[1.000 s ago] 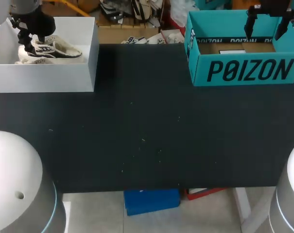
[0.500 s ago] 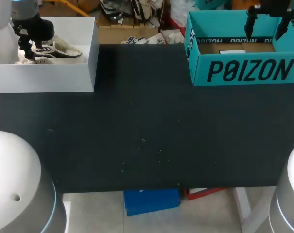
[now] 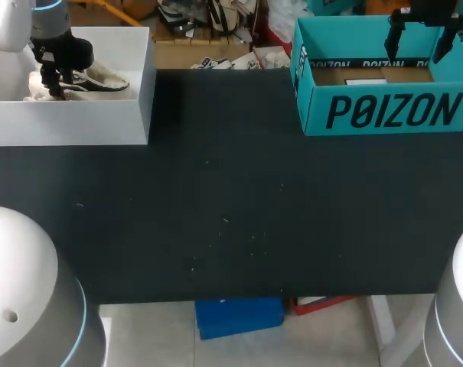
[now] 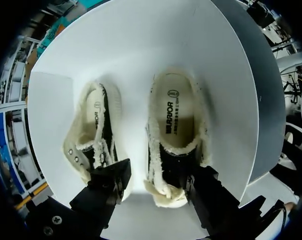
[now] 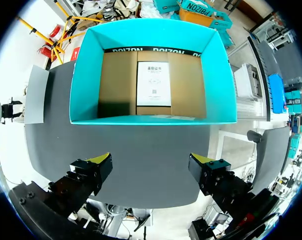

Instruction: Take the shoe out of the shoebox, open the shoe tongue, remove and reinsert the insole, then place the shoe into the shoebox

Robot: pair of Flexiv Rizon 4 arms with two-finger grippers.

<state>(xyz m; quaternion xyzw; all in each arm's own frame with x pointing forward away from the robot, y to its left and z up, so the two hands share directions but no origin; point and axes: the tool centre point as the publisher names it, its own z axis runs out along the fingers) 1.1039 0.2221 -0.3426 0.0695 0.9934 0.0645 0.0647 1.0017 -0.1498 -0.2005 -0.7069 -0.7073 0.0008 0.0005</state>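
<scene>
L gripper (image 4: pixel 158 171) down in white box (image 3: pixel 70 122) at 10 o'clock, fingers wide apart astride toe of one shoe (image 4: pixel 173 125), not clamped, R gripper (image 5: pixel 151 161) wide apart, holding nothing, above teal box (image 5: pixel 86 75) at 2 o'clock

It's a robotics lab bench, by the look of it: a plain black table (image 3: pixel 231 222) carries a white open box (image 3: pixel 70 122) directly under the left gripper (image 4: pixel 155 177) and a teal cardboard shoebox (image 5: pixel 151 120) just ahead of the right gripper (image 5: pixel 151 162), a black two-fingered tool with yellow tips.
</scene>
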